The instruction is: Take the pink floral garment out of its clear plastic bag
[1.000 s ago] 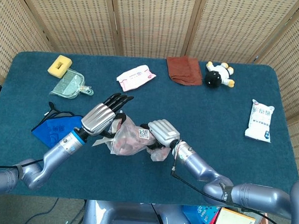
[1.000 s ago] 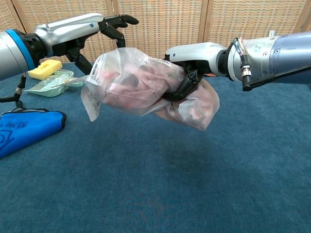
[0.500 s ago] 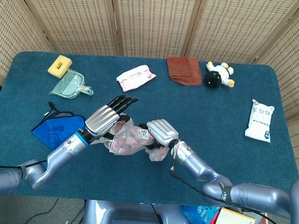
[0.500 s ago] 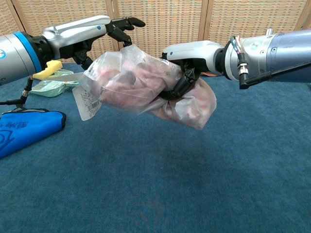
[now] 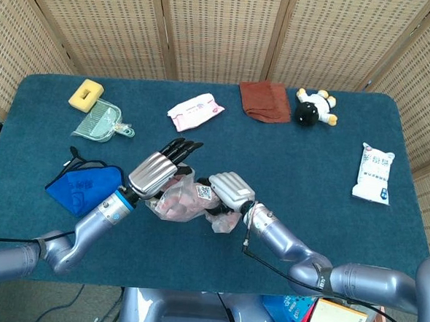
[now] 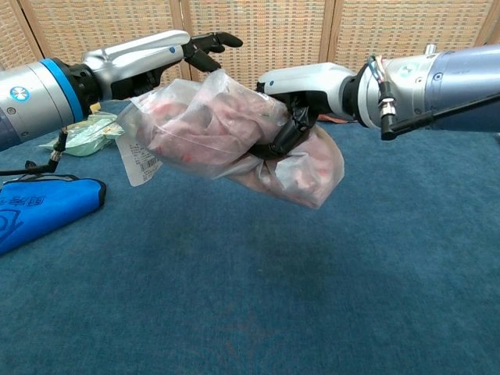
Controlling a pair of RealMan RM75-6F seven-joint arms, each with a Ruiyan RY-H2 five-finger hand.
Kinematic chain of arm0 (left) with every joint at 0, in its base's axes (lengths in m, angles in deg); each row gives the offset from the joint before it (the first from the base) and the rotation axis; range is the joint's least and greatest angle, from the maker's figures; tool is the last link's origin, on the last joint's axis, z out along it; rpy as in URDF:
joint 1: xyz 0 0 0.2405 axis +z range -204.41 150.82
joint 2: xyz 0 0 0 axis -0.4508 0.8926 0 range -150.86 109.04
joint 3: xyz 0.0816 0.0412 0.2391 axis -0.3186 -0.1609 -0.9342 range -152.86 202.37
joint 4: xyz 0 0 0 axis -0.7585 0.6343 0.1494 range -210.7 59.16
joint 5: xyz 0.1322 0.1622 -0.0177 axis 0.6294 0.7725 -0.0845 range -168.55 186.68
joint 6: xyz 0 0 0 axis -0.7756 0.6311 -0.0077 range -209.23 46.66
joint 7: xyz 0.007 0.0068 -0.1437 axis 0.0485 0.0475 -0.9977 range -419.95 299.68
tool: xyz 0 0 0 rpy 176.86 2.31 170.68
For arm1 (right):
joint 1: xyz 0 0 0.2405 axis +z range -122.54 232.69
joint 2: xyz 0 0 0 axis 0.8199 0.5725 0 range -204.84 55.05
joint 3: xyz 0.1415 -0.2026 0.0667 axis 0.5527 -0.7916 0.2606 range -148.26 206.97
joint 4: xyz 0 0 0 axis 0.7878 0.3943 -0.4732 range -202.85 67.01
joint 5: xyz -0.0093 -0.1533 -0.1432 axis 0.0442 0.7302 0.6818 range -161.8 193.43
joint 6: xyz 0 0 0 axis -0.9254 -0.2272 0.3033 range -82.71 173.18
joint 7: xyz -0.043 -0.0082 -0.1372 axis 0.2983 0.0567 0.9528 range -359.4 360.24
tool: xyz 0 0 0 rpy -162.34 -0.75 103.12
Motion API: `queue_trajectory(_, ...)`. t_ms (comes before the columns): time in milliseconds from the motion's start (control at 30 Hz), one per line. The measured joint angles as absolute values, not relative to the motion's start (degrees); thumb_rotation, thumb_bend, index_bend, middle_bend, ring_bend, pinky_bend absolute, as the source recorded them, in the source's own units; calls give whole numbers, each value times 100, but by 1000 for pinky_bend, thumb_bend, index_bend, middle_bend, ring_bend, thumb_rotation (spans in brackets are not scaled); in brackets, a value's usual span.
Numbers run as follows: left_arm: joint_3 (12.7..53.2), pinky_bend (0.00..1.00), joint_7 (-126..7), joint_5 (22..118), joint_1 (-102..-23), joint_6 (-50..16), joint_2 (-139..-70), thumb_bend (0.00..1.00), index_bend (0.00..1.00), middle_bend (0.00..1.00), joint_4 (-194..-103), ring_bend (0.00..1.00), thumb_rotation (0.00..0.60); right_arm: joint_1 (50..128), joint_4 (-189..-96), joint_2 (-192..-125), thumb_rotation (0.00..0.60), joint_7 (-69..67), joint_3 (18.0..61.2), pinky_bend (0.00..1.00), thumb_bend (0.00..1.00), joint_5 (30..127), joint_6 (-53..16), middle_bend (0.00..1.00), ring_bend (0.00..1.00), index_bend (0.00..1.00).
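1. Holding the clear plastic bag (image 6: pixel 234 129) up off the blue bench (image 5: pixel 324 175), the right robot hand (image 6: pixel 301 98) has its fingers clenched round the bag's middle, so the film bulges on either side of the grip.
2. Inside the bag sits the pink floral garment (image 6: pixel 308 168), bunched and not yet out.
3. At the bag's other end the left robot hand (image 6: pixel 168 55) lies over the top with fingers stretched out; whether it is pinching the film underneath I cannot tell.
4. Handling, as a judgement: the bundle looks light and soft, the film thin and slippery, likely to slide or tear if pulled hard. Taking hold at the loose edge near the white label (image 6: pixel 139 162) seems best, where the mouth may be, while the right robot hand anchors the middle.
5. Count: one bag, one garment, two robot hands.
6. Elsewhere on the bench: one blue cloth bag (image 5: pixel 82 186), one green dustpan (image 5: pixel 98 122), one yellow sponge (image 5: pixel 85 93), one wipes pack (image 5: pixel 195 111), one brown cloth (image 5: pixel 265 100), one plush toy (image 5: pixel 315 107), one white packet (image 5: pixel 374 173).
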State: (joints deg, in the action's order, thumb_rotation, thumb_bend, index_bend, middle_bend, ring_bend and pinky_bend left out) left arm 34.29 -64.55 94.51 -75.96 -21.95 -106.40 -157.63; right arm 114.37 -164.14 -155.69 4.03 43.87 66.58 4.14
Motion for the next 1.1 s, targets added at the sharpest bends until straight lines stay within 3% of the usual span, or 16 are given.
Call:
queue_trajectory(400, 3449, 0, -6752, 9392, -7642, -2273, -10741, 207, 530, 0, -15734, 0, 600, 11423, -16423, -15570, 600, 313, 4398, 600, 1000, 6729, 415, 581, 556, 559)
queue_trajectory(467, 3459, 0, -6811, 9364, -7657, -2304, -10765, 207, 561, 0, -15721, 0, 600, 11420, -16416, -15565, 600, 308, 4392, 600, 1000, 6738, 416, 581, 556, 559)
queue_trajectory(600, 3499, 0, -6876, 9297, -7669, -2326, -10788, 246, 733, 0, -15731, 0, 600, 11418, -16383, -15566, 600, 325, 4371, 600, 1000, 6727, 408, 581, 556, 559)
queue_trajectory(1100, 3572, 0, -6557, 9155, -7682, -2303, -10839, 439, 817, 0, -15728, 0, 600, 11392, -16395, -15506, 600, 205, 4396, 600, 1000, 6754, 449, 580, 556, 559)
